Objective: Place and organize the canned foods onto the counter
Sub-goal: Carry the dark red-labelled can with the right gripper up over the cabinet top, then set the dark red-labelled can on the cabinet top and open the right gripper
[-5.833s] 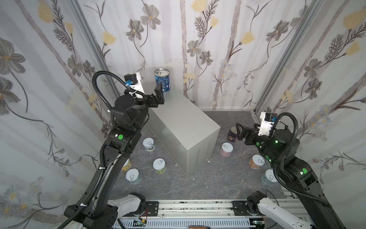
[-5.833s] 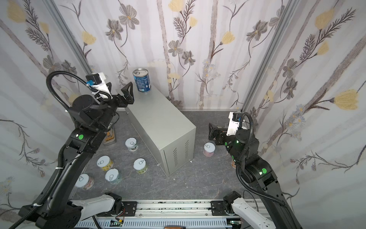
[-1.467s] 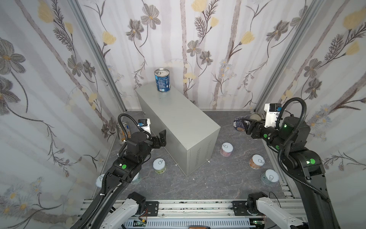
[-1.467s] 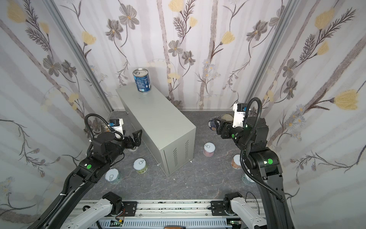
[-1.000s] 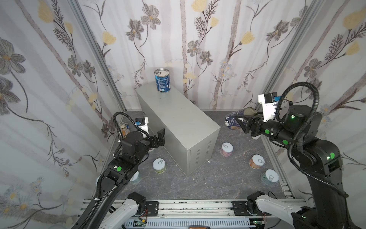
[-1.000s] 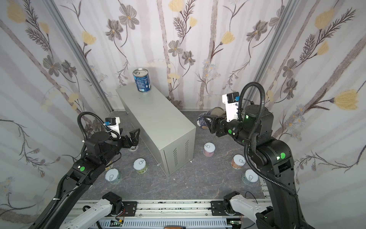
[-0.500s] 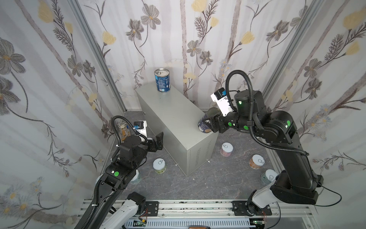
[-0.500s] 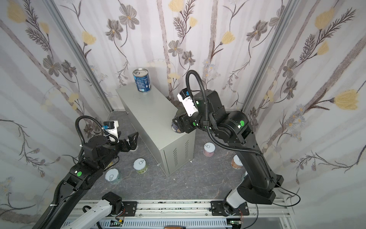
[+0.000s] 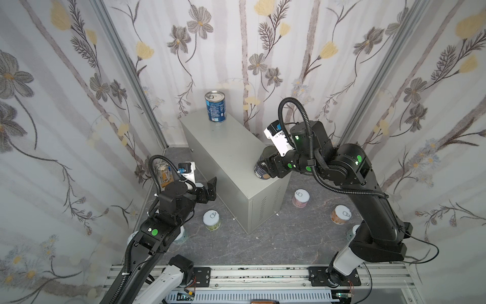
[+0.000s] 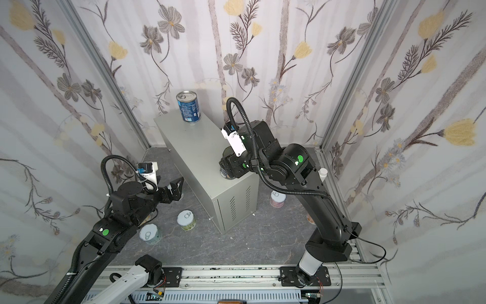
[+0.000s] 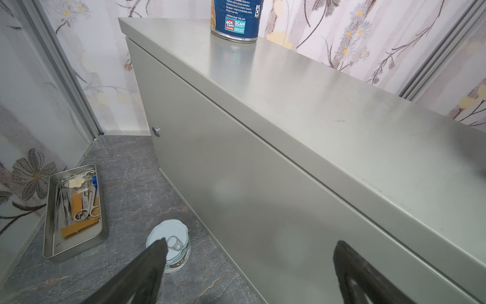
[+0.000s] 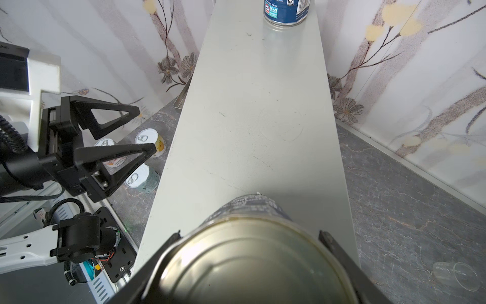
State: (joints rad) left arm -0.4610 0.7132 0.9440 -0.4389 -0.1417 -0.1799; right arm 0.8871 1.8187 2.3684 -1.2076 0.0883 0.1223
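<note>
Step in hand, by judgement: placing the second tall can.

Clamped across its side wall by the right gripper [image 12: 250, 234]: tall cylindrical metal can with dark blue label [image 9: 260, 170]. Held over the vented end of the large light grey metal counter [image 9: 228, 150], close above its top and near one long edge. Already upright at the far end of that counter: matching tall blue-labelled can [image 9: 215, 110].

Next, probably: lower until seated flat, well in from the counter's edge, then let go and lift clear without tipping. Worth lining up with the far can.

Left gripper [image 9: 211, 189]: fingers spread wide, nothing between them. Parked beside the counter's long side, above a short pale-lidded can [image 11: 169, 244] on the floor.

Hard to tell:
- contact between held can's base and counter top, hidden by gripper and can body.
- number of short cans on the floor beside the counter, several partly covered by the left arm.
- print on the held label, blurred.
</note>
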